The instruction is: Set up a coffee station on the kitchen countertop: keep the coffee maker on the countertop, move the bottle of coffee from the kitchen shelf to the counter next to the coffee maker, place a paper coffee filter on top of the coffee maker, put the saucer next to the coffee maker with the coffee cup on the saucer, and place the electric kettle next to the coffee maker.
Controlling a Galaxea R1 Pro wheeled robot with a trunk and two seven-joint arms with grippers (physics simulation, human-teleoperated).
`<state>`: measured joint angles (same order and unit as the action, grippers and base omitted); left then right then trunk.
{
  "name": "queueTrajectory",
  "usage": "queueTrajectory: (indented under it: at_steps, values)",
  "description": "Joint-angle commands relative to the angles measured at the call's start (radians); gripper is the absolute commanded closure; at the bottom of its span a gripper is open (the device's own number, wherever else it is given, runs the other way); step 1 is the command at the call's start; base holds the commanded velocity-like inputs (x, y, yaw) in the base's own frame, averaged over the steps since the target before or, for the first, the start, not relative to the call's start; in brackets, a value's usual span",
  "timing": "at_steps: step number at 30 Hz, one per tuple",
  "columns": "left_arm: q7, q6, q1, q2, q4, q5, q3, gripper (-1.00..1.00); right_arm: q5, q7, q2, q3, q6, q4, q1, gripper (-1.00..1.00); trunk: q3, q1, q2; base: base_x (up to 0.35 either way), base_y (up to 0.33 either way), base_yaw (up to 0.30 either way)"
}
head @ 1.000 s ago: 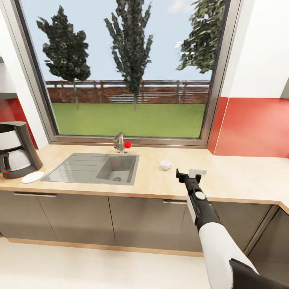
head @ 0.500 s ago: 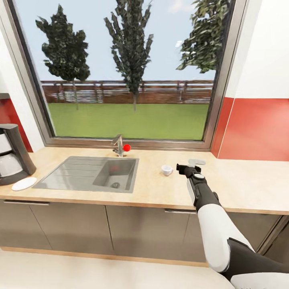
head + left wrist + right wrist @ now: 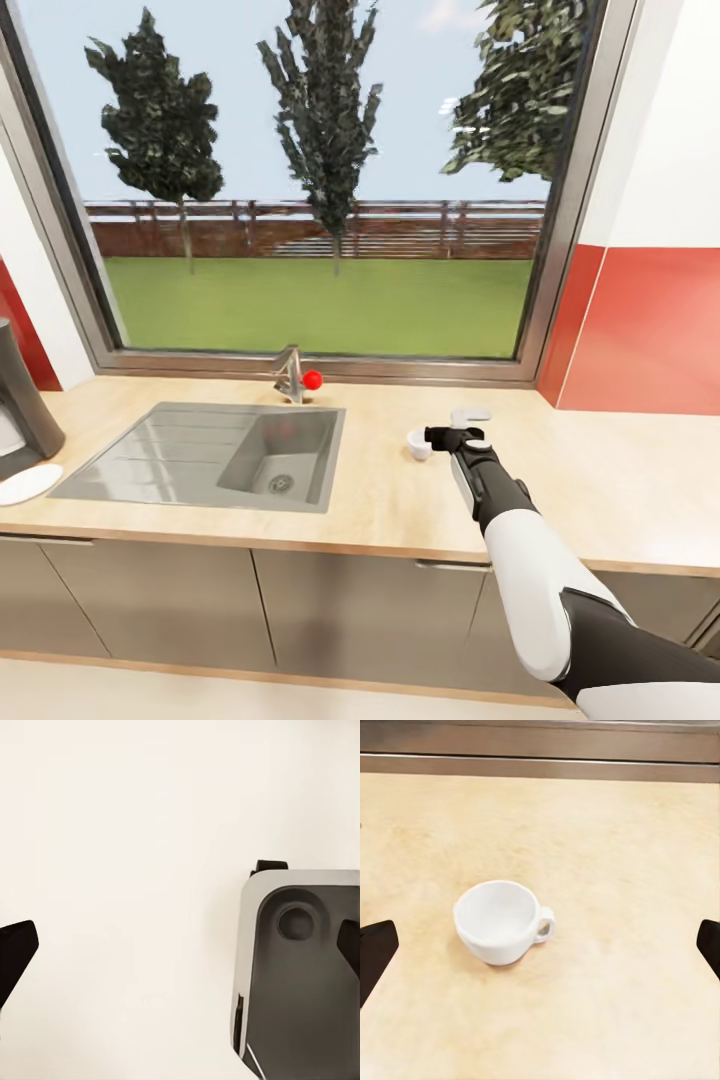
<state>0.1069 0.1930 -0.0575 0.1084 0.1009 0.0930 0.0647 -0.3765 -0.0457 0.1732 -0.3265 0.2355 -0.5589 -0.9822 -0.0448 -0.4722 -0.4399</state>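
the right arm (image 3: 520, 540) reaches out over the wooden counter (image 3: 620, 480), and its gripper (image 3: 447, 437) hangs just beside a small white cup (image 3: 418, 444), which stands upright on the counter to the right of the sink (image 3: 215, 455). from the head camera the gripper's dark fingers sit close against the cup's right side, and i cannot tell from there whether they touch it. from the right wrist camera the cup (image 3: 500, 921) stands alone on bare wood, its mouth up and its handle turned sideways, with the two black fingertips (image 3: 375, 952) showing at the far edges of the picture, spread wide apart and well clear of the cup (nothing is gripped between them).

at the far left of the counter stands the coffee maker (image 3: 18, 410), cut off by the edge of the head view, and the white saucer (image 3: 25, 485) lies flat just in front of it, near the sink's left end. the cup and the saucer are well apart, with the whole sink between them. a tap (image 3: 291, 375) with a red knob stands behind the sink, below the big window (image 3: 320, 180).

the left wrist camera looks down at a pale floor and a grey moulded part of the robot's own base (image 3: 300, 975); the left gripper's fingertips (image 3: 16, 954) show at both edges, spread apart, holding nothing.
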Motion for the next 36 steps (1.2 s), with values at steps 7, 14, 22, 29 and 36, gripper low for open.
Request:
queueTrajectory:
  at_steps: [7,14,22,29,36]
  values:
    - [0.002,-0.001,0.000,0.000,-0.007,0.010,0.009,-1.00,-0.010,-0.003,0.001,-0.006,0.007,0.002,-0.001,-1.00,-0.002,-0.001,-0.002,0.250,0.000,0.000]
    - [0.002,-0.001,0.008,0.003,-0.053,0.008,0.011,-1.00,0.003,-0.009,0.001,-0.009,0.009,0.001,-0.007,-1.00,-0.002,-0.001,-0.002,0.141,0.001,0.000]
    - [0.002,-0.001,0.013,0.001,-0.072,0.008,0.011,-1.00,0.038,0.004,0.001,-0.004,0.033,-0.044,-0.012,-1.00,-0.002,-0.001,-0.002,0.220,0.120,0.000]
    - [0.003,-0.001,0.013,-0.001,-0.072,0.008,0.011,-1.00,0.047,-0.006,0.001,-0.004,0.072,-0.084,-0.013,-1.00,-0.002,-0.001,-0.002,0.217,0.123,0.000]
    - [0.004,-0.001,0.013,-0.002,-0.072,0.008,0.012,-1.00,0.047,-0.046,0.001,-0.003,0.111,-0.123,-0.013,-1.00,-0.002,-0.001,-0.002,0.031,0.017,0.000]
